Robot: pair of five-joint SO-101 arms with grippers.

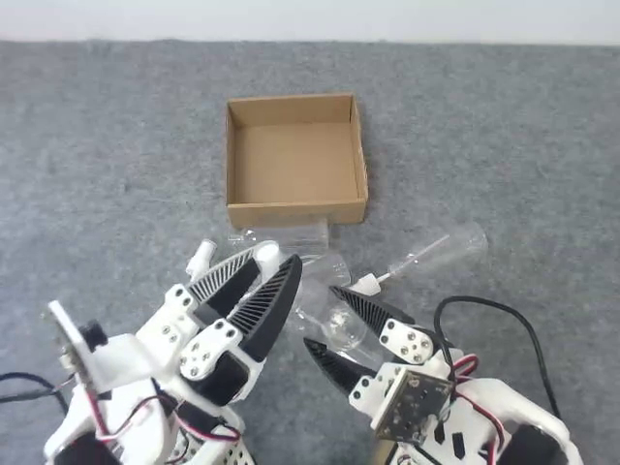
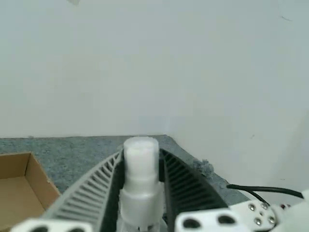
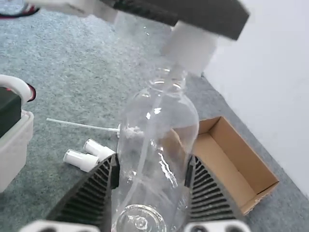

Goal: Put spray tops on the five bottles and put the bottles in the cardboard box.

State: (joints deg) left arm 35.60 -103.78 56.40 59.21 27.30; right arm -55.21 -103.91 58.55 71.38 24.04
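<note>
1. Left gripper [image 2: 141, 157]: fingers pinched tight on a white spray top [image 2: 141, 186], which sits at the bottle's mouth.
2. Right gripper [image 3: 152, 164]: fingers clamped around a clear bottle [image 3: 157, 121], held off the mat, near the cardboard box [image 1: 295, 160].
3. Another bottle [image 1: 446, 247] lies on the mat beside the box.

Grey carpet [image 1: 116, 174] spreads out below a plain white wall [image 2: 193, 58].

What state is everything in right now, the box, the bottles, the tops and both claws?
Cardboard box, open, empty.
Left claw, shut on spray top.
Spray top, just above the neck of the held bottle, not seated.
Right claw, shut on held bottle.
Held bottle, uncapped.
Loose spray tops, lying on the carpet.
Bottle by the box, lying on its side.
</note>
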